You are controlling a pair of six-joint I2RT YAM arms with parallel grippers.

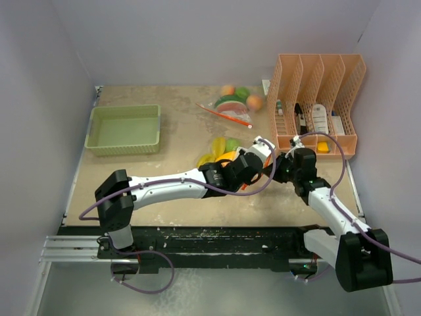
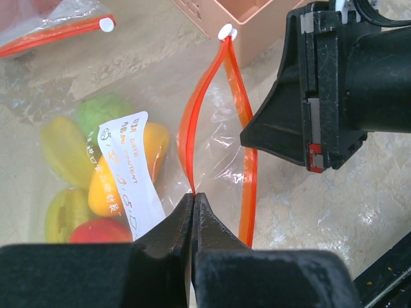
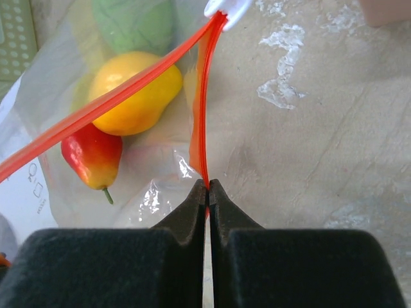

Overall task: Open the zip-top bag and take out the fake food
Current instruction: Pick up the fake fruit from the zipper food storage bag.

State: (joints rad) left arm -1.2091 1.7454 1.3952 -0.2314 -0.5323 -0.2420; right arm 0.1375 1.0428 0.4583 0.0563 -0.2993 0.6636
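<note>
The clear zip-top bag (image 1: 220,150) lies mid-table, its mouth parted into two orange zip strips joined at a white slider (image 2: 227,31). My left gripper (image 2: 193,196) is shut on the left strip (image 2: 187,138). My right gripper (image 3: 207,185) is shut on the other strip (image 3: 203,109), and its black body (image 2: 314,102) hangs just right of the bag mouth. The fake food is inside the bag: a yellow fruit (image 3: 136,91), a red-yellow pear (image 3: 92,154), a green piece (image 3: 131,22) and an orange one (image 2: 125,168). A white label (image 2: 128,173) covers part of it.
A second zip bag of toy food (image 1: 235,102) lies at the back. The peach file organizer (image 1: 316,105) stands at the right, close to the bag's slider. A green tray (image 1: 125,130) sits at the back left.
</note>
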